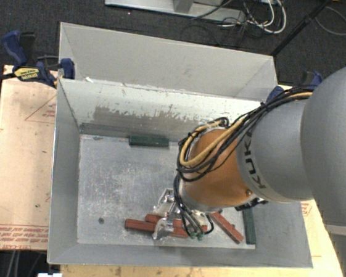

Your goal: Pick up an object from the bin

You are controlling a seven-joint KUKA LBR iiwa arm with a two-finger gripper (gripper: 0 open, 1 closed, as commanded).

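Camera view: a scuffed grey metal bin sits on light wooden boards, with dark carpet strewn with cables around them. The gripper is down at the bin floor with its jaws spread. Red-brown sticks touch it and reach out to its left. A dark green bar lies well behind the gripper.

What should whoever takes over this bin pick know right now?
The gripper is down in the bin, low over the red-brown sticks by the near wall; no hold can be confirmed.
Elsewhere: a dark green bar lies at the far wall; a lone red-brown stick and a second green bar lie toward the view's right.
Done: the approach.
Left: grasp one thing and lift it out.
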